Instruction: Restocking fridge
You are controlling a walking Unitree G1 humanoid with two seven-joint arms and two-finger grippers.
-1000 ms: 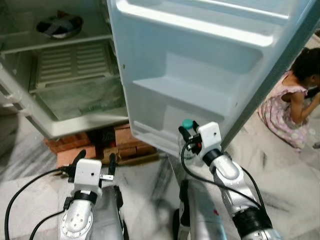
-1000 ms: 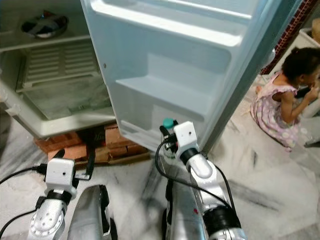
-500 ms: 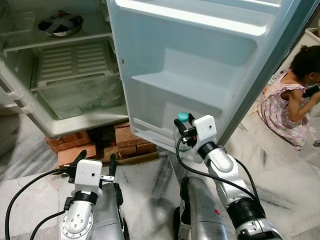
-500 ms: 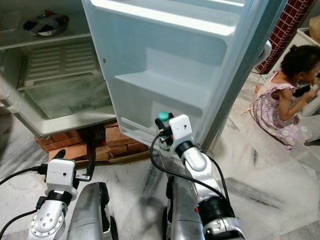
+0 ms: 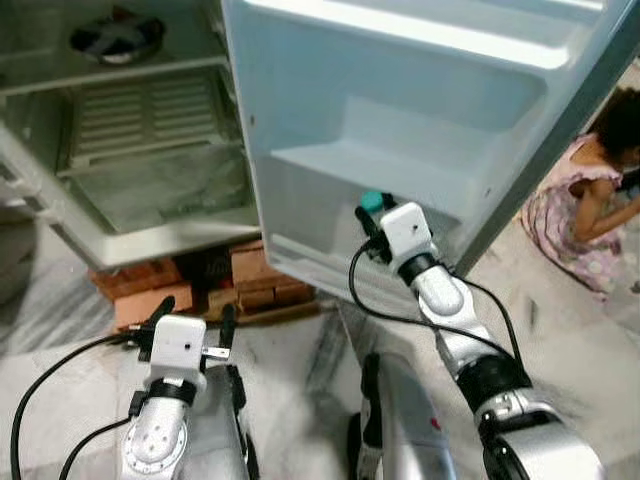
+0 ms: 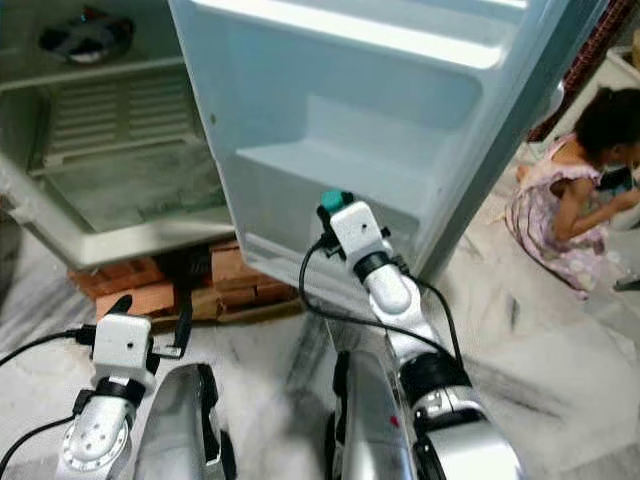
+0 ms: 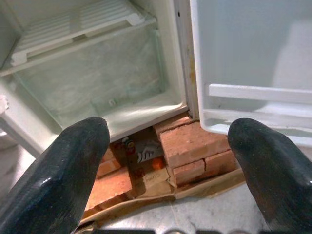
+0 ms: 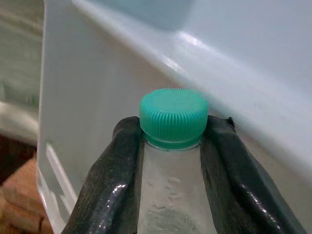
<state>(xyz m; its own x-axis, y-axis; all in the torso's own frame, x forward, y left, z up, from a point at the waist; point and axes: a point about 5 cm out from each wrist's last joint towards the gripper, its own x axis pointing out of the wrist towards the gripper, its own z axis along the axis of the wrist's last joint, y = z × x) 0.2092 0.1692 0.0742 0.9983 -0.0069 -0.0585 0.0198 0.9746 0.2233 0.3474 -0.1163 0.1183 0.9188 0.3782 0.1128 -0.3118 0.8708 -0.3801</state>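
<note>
Bottle (image 8: 171, 161): clear plastic with a green cap (image 8: 173, 116), held upright by the neck between the two black fingers (image 8: 109, 180) of the right gripper (image 5: 377, 222), which are closed against it just under the cap. It is raised in front of the inner face of the open fridge door (image 5: 400, 110), near the lower door shelf (image 5: 340, 165) and not yet resting on anything.

Left gripper (image 5: 186, 322): low in front of the robot, fingers (image 7: 73, 161) spread wide and holding nothing, facing the bricks (image 7: 190, 146) under the fridge (image 5: 150, 150).

Surroundings: a dark bowl (image 5: 115, 38) sits on an upper shelf inside the fridge; a person (image 5: 600, 190) crouches on the floor well off to the robot's right.

Risks, as judged from this position:
- The grip is only at the narrow neck, so the bottle could swing or slip if moved sharply.
- The cap is close under the shelf edge; lifting too high would likely knock it and tilt the bottle.
- If released before its base is seated behind the shelf rail, it would probably drop to the floor.
- Pushing on the door could swing it away.
</note>
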